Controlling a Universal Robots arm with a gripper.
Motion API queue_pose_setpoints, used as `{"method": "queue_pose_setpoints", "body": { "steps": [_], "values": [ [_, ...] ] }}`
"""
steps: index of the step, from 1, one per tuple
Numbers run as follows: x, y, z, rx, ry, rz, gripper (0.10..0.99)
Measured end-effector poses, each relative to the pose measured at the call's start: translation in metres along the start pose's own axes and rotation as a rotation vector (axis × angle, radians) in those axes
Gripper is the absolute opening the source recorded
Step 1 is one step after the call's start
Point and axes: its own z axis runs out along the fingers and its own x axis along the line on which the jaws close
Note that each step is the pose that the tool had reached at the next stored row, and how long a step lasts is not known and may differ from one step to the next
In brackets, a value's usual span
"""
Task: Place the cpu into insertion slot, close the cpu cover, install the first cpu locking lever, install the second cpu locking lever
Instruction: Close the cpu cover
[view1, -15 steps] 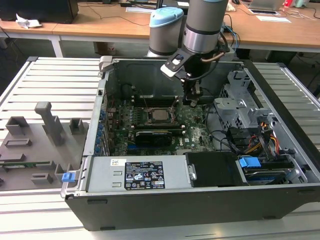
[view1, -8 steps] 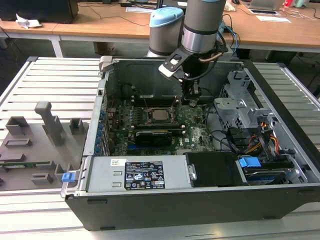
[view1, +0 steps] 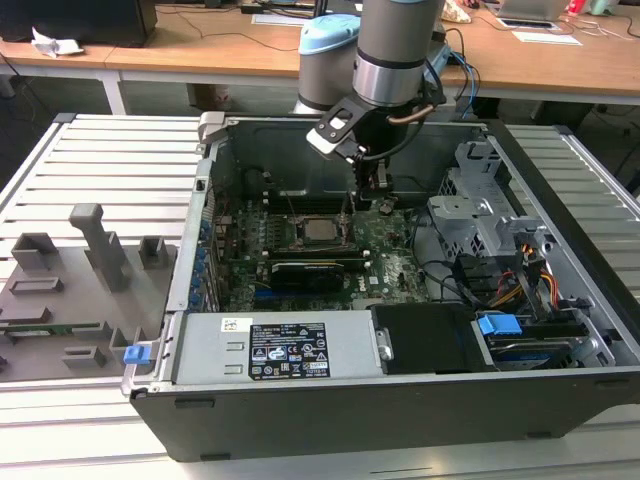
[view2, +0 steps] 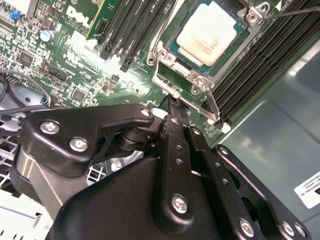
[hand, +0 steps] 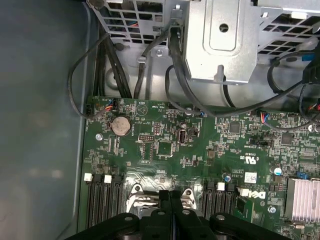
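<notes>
While the arm reaches down into the open computer case (view1: 300, 415) in the exterior view, the gripper (view1: 380, 203) hangs in the upper middle of the frame over the green motherboard (view1: 395, 255), a little toward the exterior view's right of the cpu (view1: 318, 231). The cpu is a small square chip with a pale silver-grey face. It lies flat in the insertion slot (view1: 295, 232) near the centre of the frame, above a long black card (view1: 305, 272). In the second wrist view the cpu (view2: 212, 32) shows a bright, smooth metal face with a darker rim. The cpu cover (view2: 172, 67), a grey metal frame with screws at its corners, lies down around it, so the face shows through the window. The gripper (view2: 172, 102) has its black fingers (view2: 172, 135) pressed together with nothing between them, and their tips are just beside one corner of the cover. In the first wrist view the gripper (hand: 170, 196) again has its tips closed to a thin seam, between two banks of black memory slots (hand: 102, 200). Beyond them on the board are a coin cell (hand: 120, 125), black cables (hand: 180, 65) and a metal drive cage (hand: 220, 40).
</notes>
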Motion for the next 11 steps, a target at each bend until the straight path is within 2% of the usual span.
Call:
{"method": "queue_pose_setpoints", "body": {
  "steps": [7,11],
  "values": [
    [0.0006,-0.008,0.0,0.0,0.0,0.0,0.106],
    [0.0007,-0.0101,0.0,0.0,0.0002,0.0,0.106]
  ]
}}
